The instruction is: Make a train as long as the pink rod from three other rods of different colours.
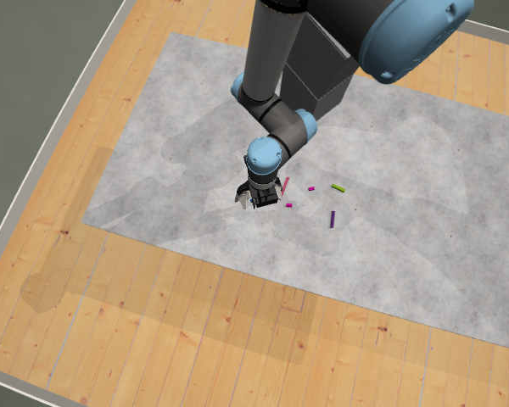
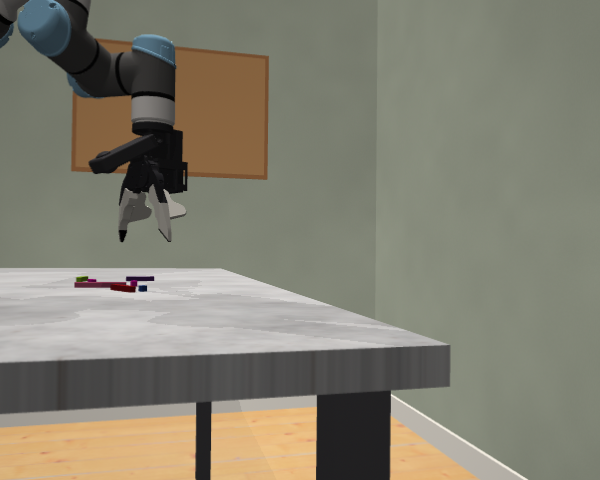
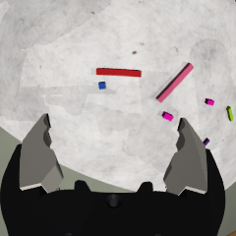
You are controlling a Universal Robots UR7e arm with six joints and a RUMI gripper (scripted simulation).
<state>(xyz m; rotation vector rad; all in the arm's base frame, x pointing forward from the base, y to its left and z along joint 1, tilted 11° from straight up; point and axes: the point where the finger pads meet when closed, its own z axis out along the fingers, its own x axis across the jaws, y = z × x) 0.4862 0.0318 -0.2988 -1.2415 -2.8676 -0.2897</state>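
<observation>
Claw (image 2: 145,238) hangs wide open and empty, hiding the red rod (image 3: 118,73) from the top view.

Wrist view: the long flat red rod (image 3: 118,73) lies on the mottled grey stone-look table top (image 3: 74,44), the tiny blue cube-like rod (image 3: 102,86) just below its left end, the slanted pink rod (image 3: 174,83) off right.

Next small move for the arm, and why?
Probably centre over the blue rod and start lowering. The gripper is open, empty and well above the table. The blue rod lies just ahead of the fingers, close beside the red rod, so align carefully.
</observation>
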